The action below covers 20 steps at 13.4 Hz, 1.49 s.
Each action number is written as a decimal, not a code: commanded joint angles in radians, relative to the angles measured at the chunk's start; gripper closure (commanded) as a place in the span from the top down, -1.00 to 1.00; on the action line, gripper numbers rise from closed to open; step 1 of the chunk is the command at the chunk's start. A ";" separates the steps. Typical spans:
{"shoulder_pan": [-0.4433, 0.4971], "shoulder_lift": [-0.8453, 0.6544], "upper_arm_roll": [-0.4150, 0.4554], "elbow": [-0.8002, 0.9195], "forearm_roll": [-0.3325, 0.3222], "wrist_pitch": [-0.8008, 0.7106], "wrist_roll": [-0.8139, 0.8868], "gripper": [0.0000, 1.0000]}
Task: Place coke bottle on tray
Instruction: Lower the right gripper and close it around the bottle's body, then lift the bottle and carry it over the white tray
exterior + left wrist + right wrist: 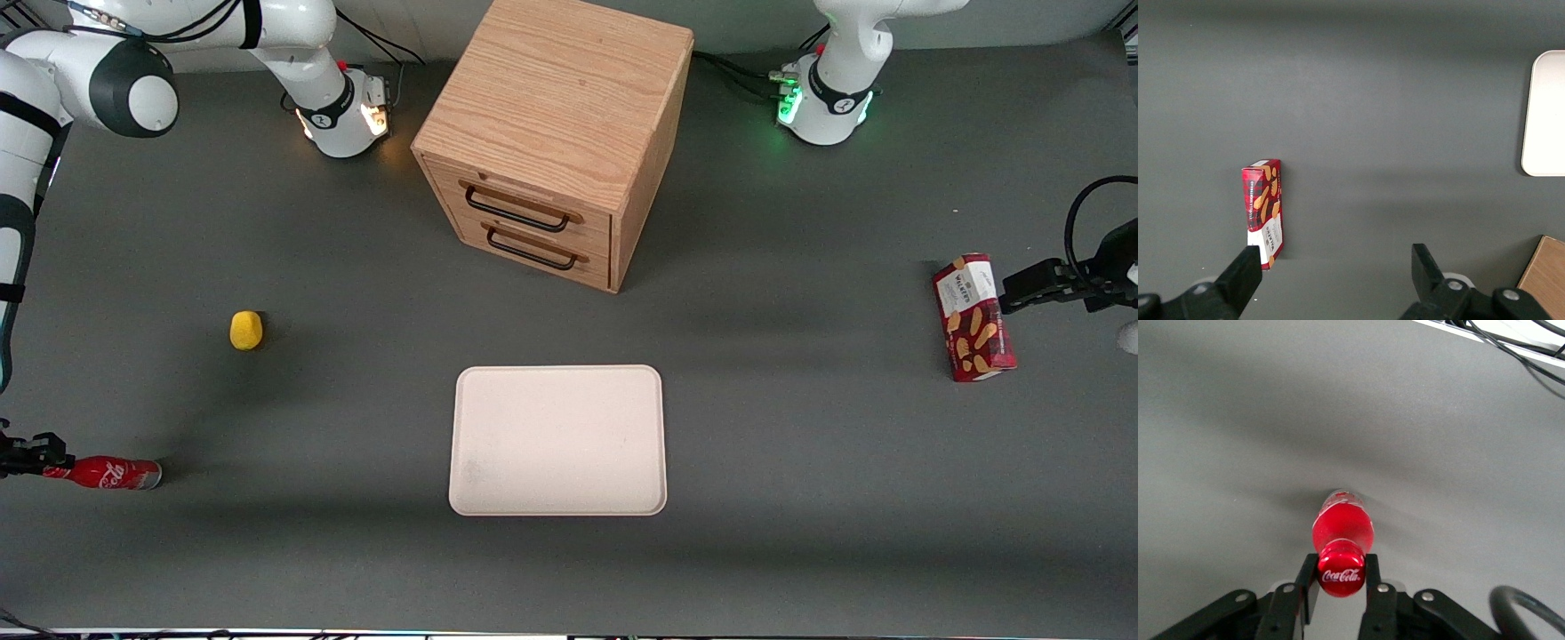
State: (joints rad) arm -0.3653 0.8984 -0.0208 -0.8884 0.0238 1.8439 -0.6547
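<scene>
Gripper (1341,577) clamps coke bottle (111,473) cap – well apart from tray (558,441)

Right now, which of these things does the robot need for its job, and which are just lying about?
Needed:
- coke bottle, gripped at the cap by the end effector
- tray, nothing on it

Lying about:
- wooden drawer cabinet
- yellow lump
- red biscuit box

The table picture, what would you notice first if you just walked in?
Probably the big wooden drawer cabinet standing in the middle of the table, with the cream-white tray lying flat in front of it, nearer the front camera. Next, the shiny red coke bottle at the working arm's end of the table, with the gripper shut on its cap end.
</scene>
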 commanded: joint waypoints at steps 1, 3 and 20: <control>0.028 -0.139 -0.001 -0.006 -0.039 -0.145 -0.003 -0.94; 0.037 -0.228 -0.002 -0.007 -0.047 -0.242 0.003 -0.94; 0.414 -0.563 -0.027 -0.081 -0.020 -0.549 0.539 -0.98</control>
State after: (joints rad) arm -0.0342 0.3363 -0.0341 -0.9678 -0.0330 1.2992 -0.2662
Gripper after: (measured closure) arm 0.683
